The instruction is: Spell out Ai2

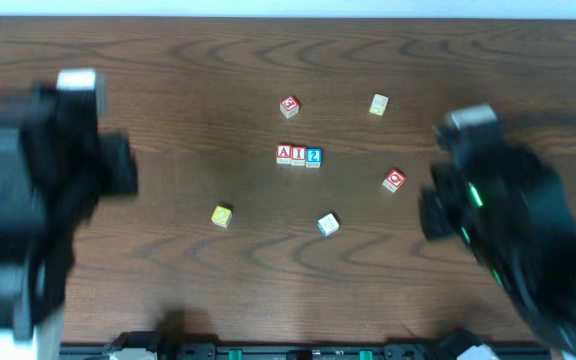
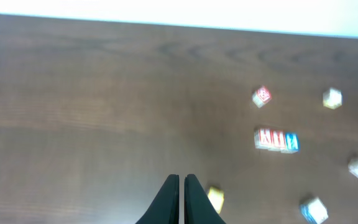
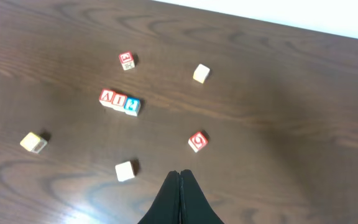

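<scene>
Row [image 1: 298, 155] sits mid-table [image 1: 168, 80]: A block [image 1: 285, 154], I block [image 1: 299, 155] and 2 block [image 1: 313, 157], faces touching. The row's long axis runs left-right in the overhead view, parallel to the table's far edge. Characters read upright from the near edge, A at left, 2 at right (2 is the blue-faced one, the others white on red).

Loose blocks ring the row, all apart from it:
- far red block [image 1: 289, 105], beyond the A;
- cream block [image 1: 379, 104], far right;
- near red block [image 1: 394, 180], right, slightly nearer;
- white block [image 1: 328, 224], near right;
- yellow block [image 1: 222, 215], near left.

Left gripper [image 2: 180, 196]: fingers pressed together, nothing between them, above bare wood with the yellow block well off to the right. Right gripper [image 3: 180, 193]: fingers likewise together, empty, closest to the near red block. Both arms blurred in overhead, at the table's sides.
</scene>
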You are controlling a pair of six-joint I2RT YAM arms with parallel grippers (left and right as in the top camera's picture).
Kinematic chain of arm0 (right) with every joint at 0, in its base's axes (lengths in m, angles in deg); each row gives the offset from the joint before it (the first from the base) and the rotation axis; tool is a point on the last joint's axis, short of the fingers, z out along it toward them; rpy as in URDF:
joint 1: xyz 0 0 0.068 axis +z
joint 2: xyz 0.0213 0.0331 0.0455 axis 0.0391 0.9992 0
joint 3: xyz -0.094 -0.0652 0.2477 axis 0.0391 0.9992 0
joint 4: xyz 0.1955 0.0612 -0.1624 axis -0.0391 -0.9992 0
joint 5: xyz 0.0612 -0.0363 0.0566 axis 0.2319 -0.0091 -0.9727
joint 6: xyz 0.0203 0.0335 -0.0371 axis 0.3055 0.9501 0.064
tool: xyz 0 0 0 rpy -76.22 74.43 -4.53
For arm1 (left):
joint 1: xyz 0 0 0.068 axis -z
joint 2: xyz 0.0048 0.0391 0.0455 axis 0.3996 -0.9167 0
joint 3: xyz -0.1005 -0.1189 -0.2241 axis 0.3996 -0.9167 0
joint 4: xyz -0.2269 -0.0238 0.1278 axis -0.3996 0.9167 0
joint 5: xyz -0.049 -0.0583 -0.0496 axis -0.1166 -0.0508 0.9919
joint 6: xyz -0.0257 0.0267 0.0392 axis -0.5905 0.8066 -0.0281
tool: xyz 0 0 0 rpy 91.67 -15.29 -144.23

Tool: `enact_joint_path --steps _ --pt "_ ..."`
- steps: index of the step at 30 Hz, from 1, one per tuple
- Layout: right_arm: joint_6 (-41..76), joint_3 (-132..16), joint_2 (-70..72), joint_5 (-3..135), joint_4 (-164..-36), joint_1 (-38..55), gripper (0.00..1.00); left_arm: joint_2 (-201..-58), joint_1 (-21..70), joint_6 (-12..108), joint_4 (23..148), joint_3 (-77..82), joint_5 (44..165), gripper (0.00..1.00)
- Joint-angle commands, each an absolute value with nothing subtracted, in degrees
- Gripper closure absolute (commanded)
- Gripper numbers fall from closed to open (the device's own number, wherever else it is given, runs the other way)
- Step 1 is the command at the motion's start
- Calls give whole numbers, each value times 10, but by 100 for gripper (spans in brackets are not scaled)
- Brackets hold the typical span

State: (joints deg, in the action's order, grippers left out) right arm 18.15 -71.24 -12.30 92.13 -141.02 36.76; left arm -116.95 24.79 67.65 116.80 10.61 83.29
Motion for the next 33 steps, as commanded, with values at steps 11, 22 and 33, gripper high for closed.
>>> enact_joint_path --steps 11,22,33 --pt "241 -605 -315 931 -1419 398 1 -983 247 687 1175 -7 877 5" --pt "241 -605 -315 931 -1421 398 1 -982 247 687 1177 -8 876 4" --pt "241 -605 -315 931 -1421 398 1 -858 244 709 1139 -131 826 5"
